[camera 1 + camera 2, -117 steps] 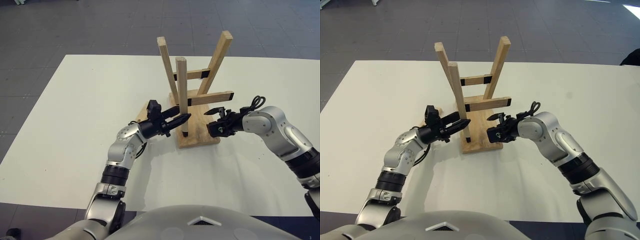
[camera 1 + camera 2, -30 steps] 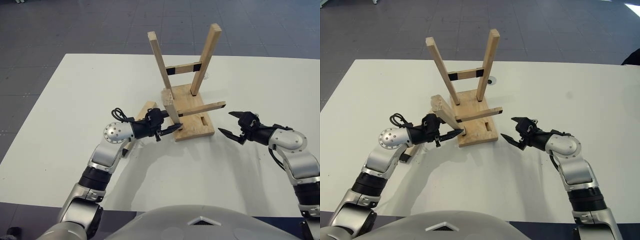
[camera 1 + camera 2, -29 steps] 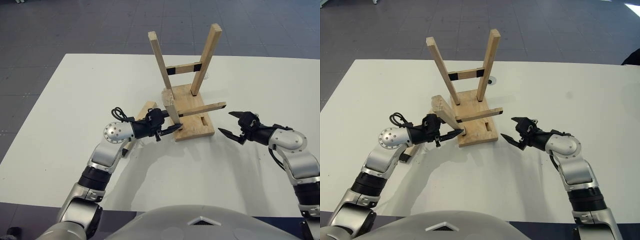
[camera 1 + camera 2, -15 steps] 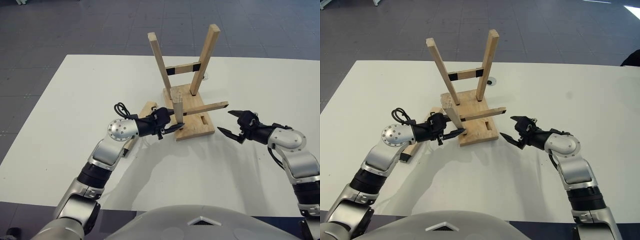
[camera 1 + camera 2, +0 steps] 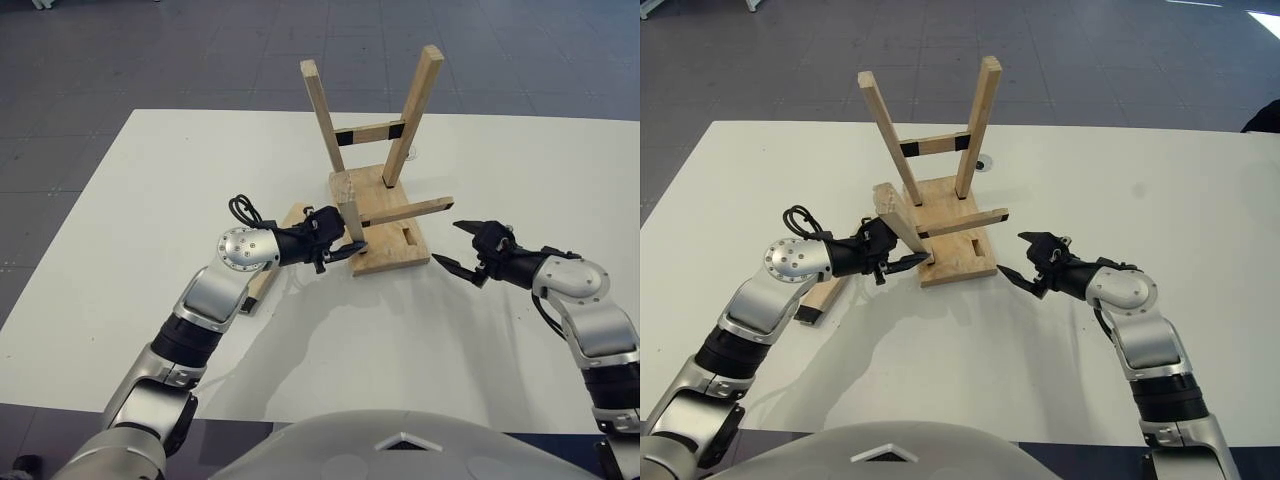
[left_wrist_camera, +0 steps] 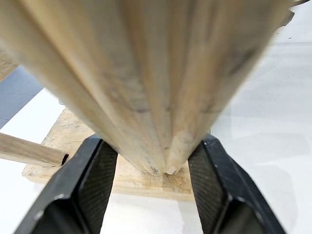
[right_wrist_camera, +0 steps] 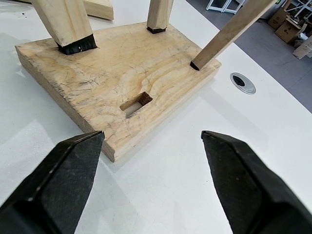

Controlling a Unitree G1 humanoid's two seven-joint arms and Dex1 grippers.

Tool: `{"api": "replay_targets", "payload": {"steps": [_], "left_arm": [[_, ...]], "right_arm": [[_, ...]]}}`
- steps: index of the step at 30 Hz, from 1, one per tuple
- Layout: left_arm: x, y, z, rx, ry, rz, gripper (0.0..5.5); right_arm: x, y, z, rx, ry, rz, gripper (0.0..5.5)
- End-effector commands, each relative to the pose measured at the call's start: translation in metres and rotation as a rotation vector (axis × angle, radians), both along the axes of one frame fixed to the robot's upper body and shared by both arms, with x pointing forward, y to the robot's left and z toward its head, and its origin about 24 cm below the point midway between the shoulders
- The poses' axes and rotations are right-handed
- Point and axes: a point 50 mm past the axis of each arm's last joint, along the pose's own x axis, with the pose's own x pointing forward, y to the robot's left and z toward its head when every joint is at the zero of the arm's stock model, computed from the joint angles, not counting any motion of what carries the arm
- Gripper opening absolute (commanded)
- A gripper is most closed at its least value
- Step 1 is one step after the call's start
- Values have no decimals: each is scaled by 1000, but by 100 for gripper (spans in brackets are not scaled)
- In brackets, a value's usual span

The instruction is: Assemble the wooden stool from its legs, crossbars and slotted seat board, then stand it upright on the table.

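Left jaws clamp the lower end of a stool leg (image 5: 349, 212) at the seat board (image 5: 388, 254). Right jaws: wide open, empty, near the board.

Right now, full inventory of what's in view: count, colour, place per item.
table: 1, white, under everything
seat board: 1, light wood, flat on the table at mid-table
empty slot: 1, in the board's near-right corner
far legs: 2, light wood, standing in the board's far side
upper crossbar: 1, light wood with black ends, between the far legs
third leg: 1, light wood, at the board's near-left corner
lower crossbar: 1, light wood, running right from the third leg
loose leg: 1, light wood, flat on the table left of the board
grommet: 1, grey, in the table behind the board
left gripper: 1, black, shut on the third leg
right gripper: 1, black, open, right of the board
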Motion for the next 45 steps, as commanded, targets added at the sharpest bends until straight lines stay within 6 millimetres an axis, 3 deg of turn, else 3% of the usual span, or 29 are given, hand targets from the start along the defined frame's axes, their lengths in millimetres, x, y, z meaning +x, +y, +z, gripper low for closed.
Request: {"api": "replay_targets", "payload": {"steps": [1,9,19,20,27,34,41,45], "left_arm": [[-13,16,-42,94,174,75,212],[-4,7,-20,-54,106,49,212],[1,4,1,-64,34,13,212],[1,3,3,-68,18,11,248],[5,6,26,-139,-58,51,357],[-21,26,4,36,91,-24,459],[-18,0,-21,25,69,38,548],[-11,-4,-35,51,6,113,548]], "right_arm": [[0,1,1,-12,-2,3,369],[0,2,1,-12,2,4,369],[-1,2,0,-12,6,3,369],[-1,2,-1,-12,7,4,369],[-5,2,-3,-14,21,5,369],[1,-1,-3,-47,1,-21,369],[14,-7,-6,-92,-36,-73,369],[23,-6,-8,-96,-49,-87,369]]}}
